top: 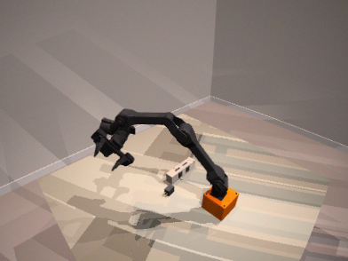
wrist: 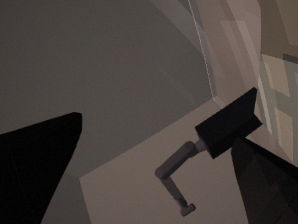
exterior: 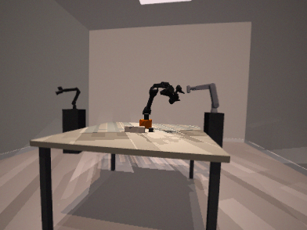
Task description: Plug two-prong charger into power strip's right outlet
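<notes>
A: How much of the task has been done?

B: By what is seen, the plugging is not yet done. The charger (top: 169, 190) (exterior: 151, 130) is seen lying on the table (top: 266, 222) (exterior: 129, 146), just beside the power strip (top: 180, 170) (exterior: 135, 129) and apart from it. In the top view, its prongs (top: 165, 193) seem to be pointed away from the strip.

A: And what is left?

B: Almost everything, it is judged: the charger must be reached, gripped, turned and lined up with the right outlet. Then both prongs must be pushed in straight together, or the shutter may not be opened. Which outlet is the right one cannot be told with certainty.

A: Is anything held by the gripper (top: 105, 162) (exterior: 180, 97) (wrist: 157, 131)?

B: Nothing is held. The fingers are spread nearly fully, with a wide gap between them.

A: How is the arm (top: 148, 118) (exterior: 150, 98) posed?

B: It is raised in a high arch from the orange base (top: 214, 206) (exterior: 146, 123), and the gripper is held well above the table, well apart from the charger. In the wrist view, mostly walls and another arm (wrist: 175, 162) (exterior: 214, 95) are shown; neither the charger nor the strip can be found there.
</notes>
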Controlling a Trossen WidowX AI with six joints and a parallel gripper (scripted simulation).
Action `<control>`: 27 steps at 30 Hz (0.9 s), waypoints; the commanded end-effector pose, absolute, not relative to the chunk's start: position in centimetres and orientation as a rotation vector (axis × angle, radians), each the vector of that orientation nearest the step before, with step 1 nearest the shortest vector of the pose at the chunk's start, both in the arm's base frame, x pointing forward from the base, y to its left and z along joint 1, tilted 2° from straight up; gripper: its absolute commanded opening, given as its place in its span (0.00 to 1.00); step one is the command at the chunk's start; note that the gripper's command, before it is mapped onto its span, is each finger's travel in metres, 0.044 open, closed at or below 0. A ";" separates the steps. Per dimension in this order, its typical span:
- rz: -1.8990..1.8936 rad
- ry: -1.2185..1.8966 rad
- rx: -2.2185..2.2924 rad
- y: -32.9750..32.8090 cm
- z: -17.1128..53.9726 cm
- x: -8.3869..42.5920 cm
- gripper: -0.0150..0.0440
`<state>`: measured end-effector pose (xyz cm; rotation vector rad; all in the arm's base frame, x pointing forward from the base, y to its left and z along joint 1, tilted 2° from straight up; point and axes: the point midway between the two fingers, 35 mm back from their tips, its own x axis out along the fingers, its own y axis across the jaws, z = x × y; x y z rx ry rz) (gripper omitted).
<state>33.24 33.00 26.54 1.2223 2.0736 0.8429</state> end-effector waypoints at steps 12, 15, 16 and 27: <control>0.888 1.888 1.018 31.6 23.1 33.5 1.00; 0.898 1.841 0.957 31.1 22.1 33.5 1.00; 0.901 1.827 0.936 31.0 21.8 33.5 1.00; 0.933 1.678 0.694 28.9 18.4 33.4 1.00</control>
